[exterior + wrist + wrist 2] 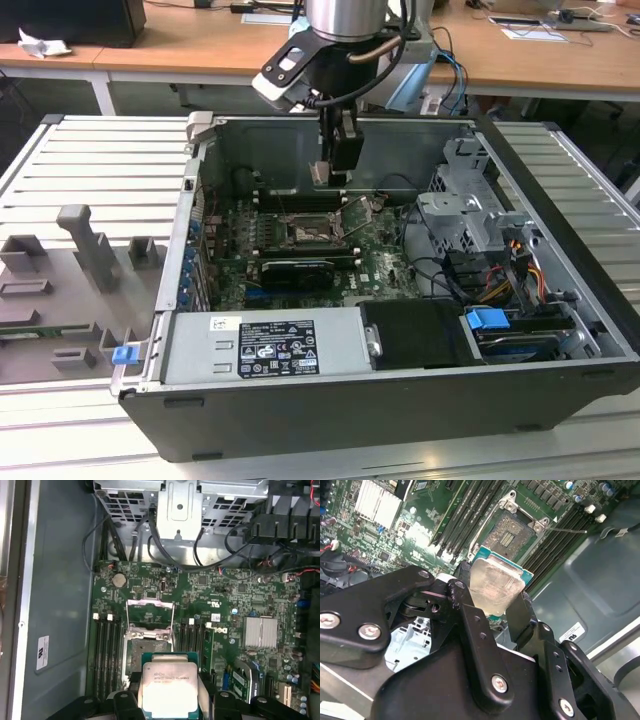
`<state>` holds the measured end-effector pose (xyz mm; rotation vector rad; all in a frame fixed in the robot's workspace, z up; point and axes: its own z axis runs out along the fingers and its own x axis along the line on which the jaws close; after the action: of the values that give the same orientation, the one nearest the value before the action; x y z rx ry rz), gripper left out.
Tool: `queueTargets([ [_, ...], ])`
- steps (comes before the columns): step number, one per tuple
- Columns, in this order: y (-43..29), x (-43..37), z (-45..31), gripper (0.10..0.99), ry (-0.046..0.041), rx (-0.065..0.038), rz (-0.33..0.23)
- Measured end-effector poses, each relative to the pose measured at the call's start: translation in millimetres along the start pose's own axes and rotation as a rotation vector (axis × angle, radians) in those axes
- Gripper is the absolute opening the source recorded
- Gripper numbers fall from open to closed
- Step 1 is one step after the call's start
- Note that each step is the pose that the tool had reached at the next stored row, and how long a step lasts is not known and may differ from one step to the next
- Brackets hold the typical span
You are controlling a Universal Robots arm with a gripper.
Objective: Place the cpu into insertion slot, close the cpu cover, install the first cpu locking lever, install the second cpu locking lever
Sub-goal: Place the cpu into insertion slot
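Observation:
My gripper (335, 172) hangs inside the open computer case, shut on the cpu (495, 586), a small square chip with a silvery top and a green edge. In the first wrist view the cpu (170, 687) sits between the black fingers (124, 702), just short of the insertion slot (146, 650). The slot (305, 232) lies bare on the green board below the gripper. The cpu cover (149, 602) stands swung open at the slot's far edge, with board showing through its middle. Thin wire levers run along the slot's sides. In the second wrist view the slot (512, 532) lies beyond the held chip.
Memory slots (105, 650) flank the socket. A long black card (297, 272) lies just in front of it, with a power supply (260, 345) nearer still. A metal drive cage (465, 215) and cables stand at the exterior view's right. A silver heatsink (260, 632) sits on the board.

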<state>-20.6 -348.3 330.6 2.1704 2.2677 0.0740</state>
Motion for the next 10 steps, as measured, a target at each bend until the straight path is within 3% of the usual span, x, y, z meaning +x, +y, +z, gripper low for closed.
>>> queueTargets([
  [6, -0.3, -0.2, 7.6, 0.529, -0.0070, -0.001, 0.033],
  [10, -0.6, 0.4, 17.8, 0.529, -0.0043, 0.001, -0.047],
])
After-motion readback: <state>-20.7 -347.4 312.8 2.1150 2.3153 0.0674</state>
